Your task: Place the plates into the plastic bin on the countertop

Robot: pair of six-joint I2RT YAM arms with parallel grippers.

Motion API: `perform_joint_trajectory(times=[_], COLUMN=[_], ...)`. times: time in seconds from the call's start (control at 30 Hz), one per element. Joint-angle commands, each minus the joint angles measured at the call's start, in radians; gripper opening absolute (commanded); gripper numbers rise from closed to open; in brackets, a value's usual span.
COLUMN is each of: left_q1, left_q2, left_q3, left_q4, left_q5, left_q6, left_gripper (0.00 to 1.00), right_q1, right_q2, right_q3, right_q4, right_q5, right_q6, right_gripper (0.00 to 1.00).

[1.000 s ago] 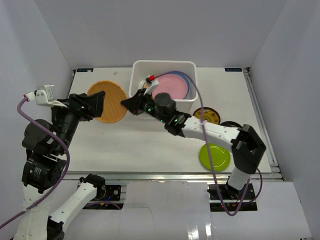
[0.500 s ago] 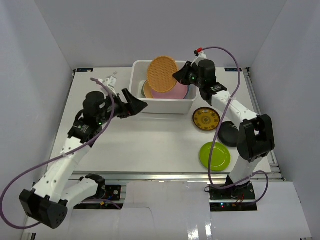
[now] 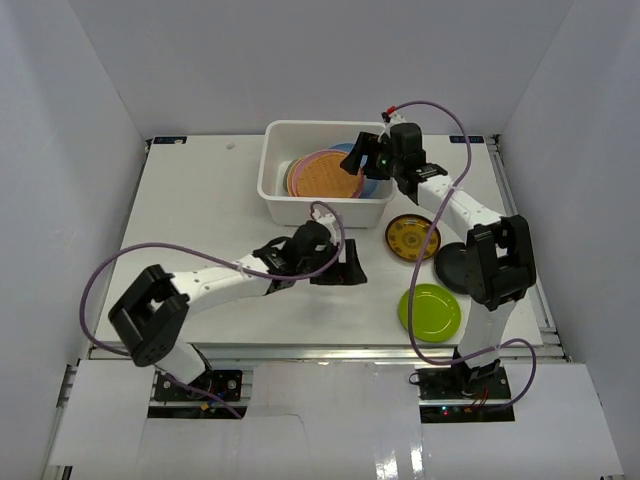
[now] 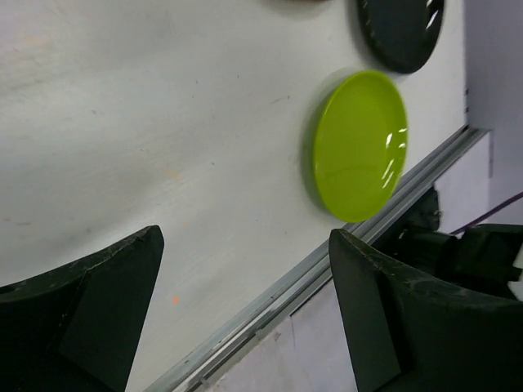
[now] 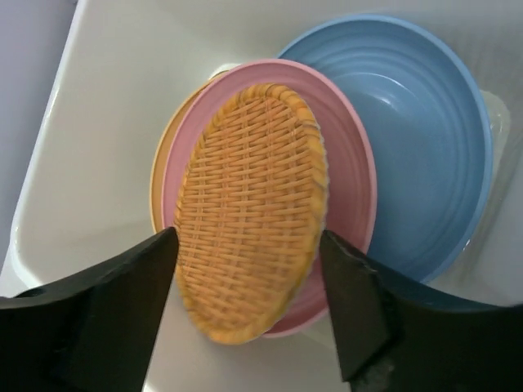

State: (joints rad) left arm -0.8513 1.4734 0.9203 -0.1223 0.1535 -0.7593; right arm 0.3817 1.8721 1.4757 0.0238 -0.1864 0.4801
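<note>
White panels close in a flat white desk, and the plastic bin sits at its far side, near the middle.

My right pincer hangs over the right end of the bin, pointing down into it. Its jaws are spread wide and grasp nothing. From the right wrist I see both dark fingers well apart, and between them, lower down, the woven orange plate. It looks tilted, lying on the pink plate inside the bin. The blue plate is under the pink one and sticks out to the right. A peach plate shows as a thin crescent on the left of the stack. I cannot tell whether the woven plate is fully at rest; its near edge is a little blurred.

My left arm stretches across the desk toward the right. My left pincer is low over the bare surface, in front of the bin, also released and empty.

From the left wrist the lime green plate lies flat near the metal rail at the front edge of the desk. The black plate lies just beyond it, apart from it. From above, the amber-yellow plate with the dark pattern lies on the desk just outside the bin's right front corner.
</note>
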Motion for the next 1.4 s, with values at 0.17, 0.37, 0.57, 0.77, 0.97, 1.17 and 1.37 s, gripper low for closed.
perform_joint_trajectory(times=[0.17, 0.37, 0.57, 0.77, 0.97, 1.17, 1.37], left_q1=[-0.172, -0.215, -0.245, -0.269, -0.273, -0.273, -0.273], left_q2=[0.247, 0.384, 0.53, 0.648, 0.651, 0.483, 0.161], left_q3=[0.118, 0.213, 0.328, 0.457, 0.473, 0.333, 0.139], left_q4=[0.153, 0.202, 0.141, 0.037, -0.043, -0.037, 0.041], left_q5=[-0.016, 0.063, 0.035, 0.004, -0.086, -0.153, -0.239], left_q6=[-0.002, 0.005, 0.049, 0.09, 0.129, 0.149, 0.15], left_gripper=[0.88, 0.84, 0.75, 0.59, 0.07, 0.0, 0.0], right_q1=[-0.044, -0.174, -0.332, -0.446, -0.532, -0.626, -0.721], right_q2=[-0.267, -0.523, -0.806, -0.964, -1.05, -1.122, -1.165], right_q3=[0.017, -0.231, -0.557, -0.771, -0.946, -1.098, -1.123], right_q4=[-0.061, -0.039, 0.03, 0.036, 0.028, 0.028, -0.076], right_q5=[-0.01, -0.091, -0.035, 0.007, 0.09, 0.163, 0.313], right_q6=[-0.126, -0.095, -0.017, 0.034, 0.051, 0.121, 0.169], right_gripper=[0.89, 0.85, 0.59, 0.46, 0.64, 0.91, 0.84])
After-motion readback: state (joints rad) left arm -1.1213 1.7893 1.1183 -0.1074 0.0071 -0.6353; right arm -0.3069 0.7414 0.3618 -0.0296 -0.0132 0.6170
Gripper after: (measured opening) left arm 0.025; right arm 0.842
